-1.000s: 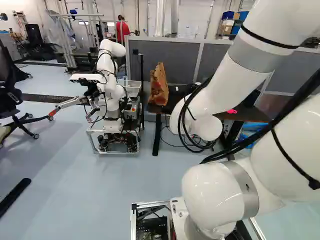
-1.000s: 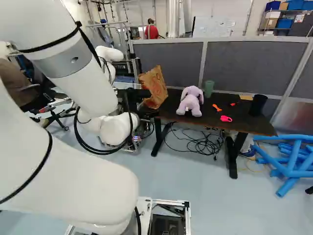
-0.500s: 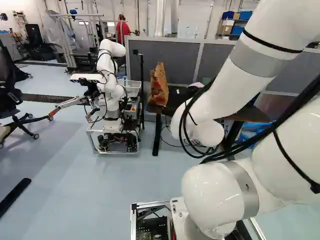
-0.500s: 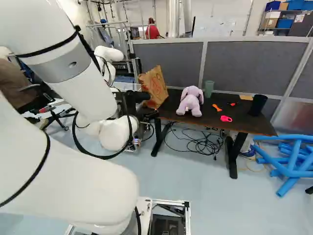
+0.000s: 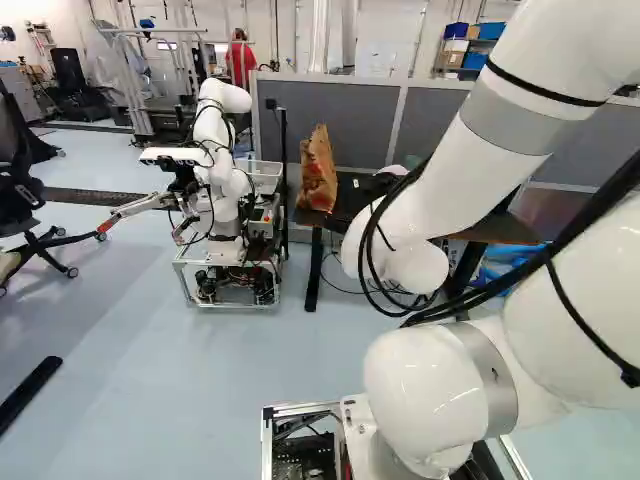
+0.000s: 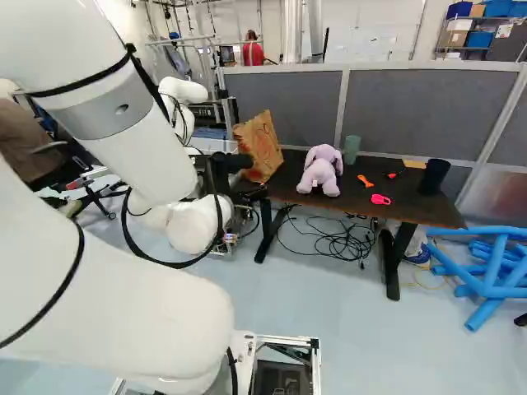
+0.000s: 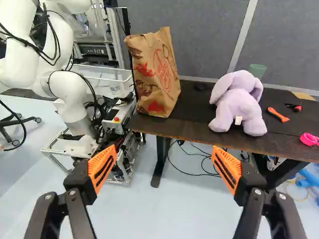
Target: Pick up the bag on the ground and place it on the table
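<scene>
The brown paper bag [image 6: 258,146] stands upright on the left end of the dark table [image 6: 370,197], leaning slightly. In the wrist view the bag [image 7: 155,72] is ahead of my gripper [image 7: 164,168], with a gap between them. Both orange-padded fingers are spread wide, and nothing is between them. In the right base view only a dark part of the gripper [image 6: 235,163] shows beside the bag, its fingertips hidden. The left base view also shows the bag [image 5: 318,170] on the tabletop.
A purple plush toy [image 6: 321,170], a green cup [image 6: 352,149], an orange tool [image 6: 366,181], pink scissors [image 6: 380,199] and a black cup [image 6: 434,176] are on the table. Another robot [image 5: 222,170] stands left of it. Cables [image 6: 333,243] lie beneath; blue tubes [image 6: 494,276] lie to its right.
Compared with one second ago, my arm has shifted slightly, its forearm sitting a little differently against the table. Over the last half second it looks still. The bag and base have not moved.
</scene>
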